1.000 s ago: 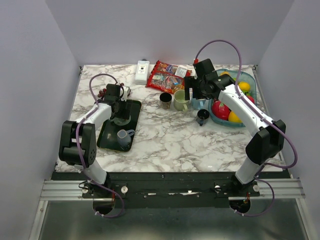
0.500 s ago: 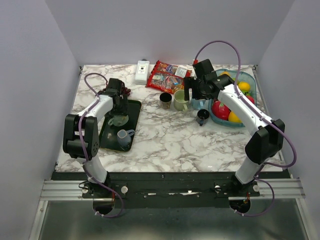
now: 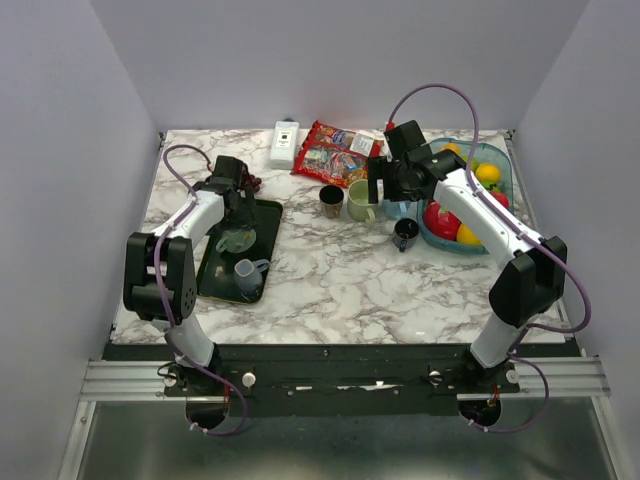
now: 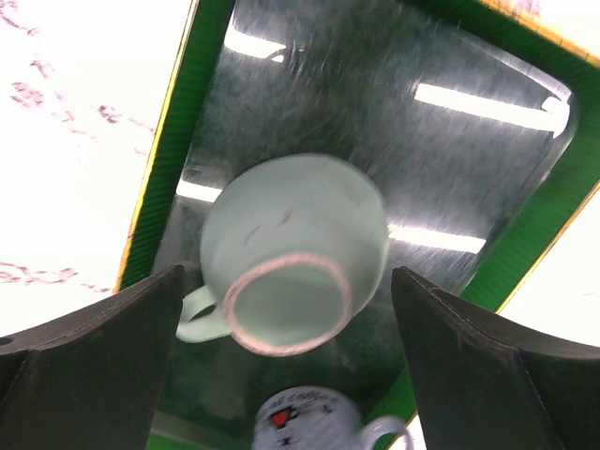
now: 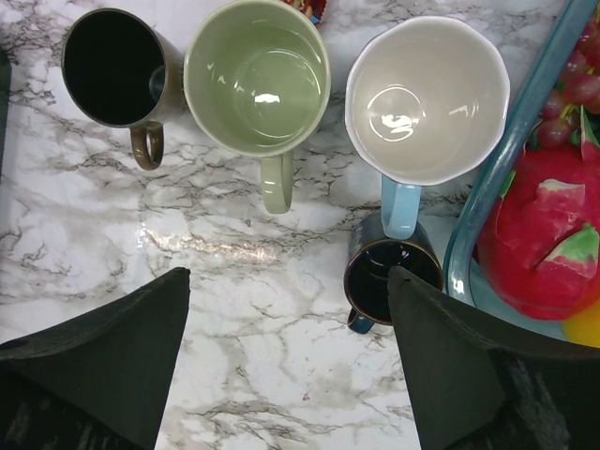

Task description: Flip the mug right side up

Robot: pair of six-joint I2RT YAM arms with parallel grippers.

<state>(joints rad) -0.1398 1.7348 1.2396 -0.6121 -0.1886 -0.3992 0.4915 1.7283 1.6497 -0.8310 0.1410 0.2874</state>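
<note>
A pale green mug (image 4: 291, 258) sits bottom-up on the black tray (image 4: 487, 141), its pink-edged base ring facing the camera and its handle to the left. In the top view this mug (image 3: 237, 240) is at the tray's (image 3: 214, 275) middle. My left gripper (image 4: 286, 277) hovers just above the mug, open, one finger on each side, not touching it; in the top view the left gripper (image 3: 238, 212) is at the mug's far side. My right gripper (image 5: 289, 281) is open and empty over bare marble; in the top view it (image 3: 385, 195) hovers by the upright mugs.
A blue-grey mug with a red heart (image 4: 305, 427) stands on the tray's near end. Upright brown (image 5: 112, 70), green (image 5: 258, 80), white-and-blue (image 5: 427, 98) and dark blue (image 5: 392, 277) mugs cluster mid-table. A blue fruit bowl (image 3: 500, 165), snack bags (image 3: 330, 152) and a white box (image 3: 285, 143) lie at the back.
My left arm has swung its wrist slightly toward the far left, bringing the gripper over the pale green mug. The right arm has barely moved.
</note>
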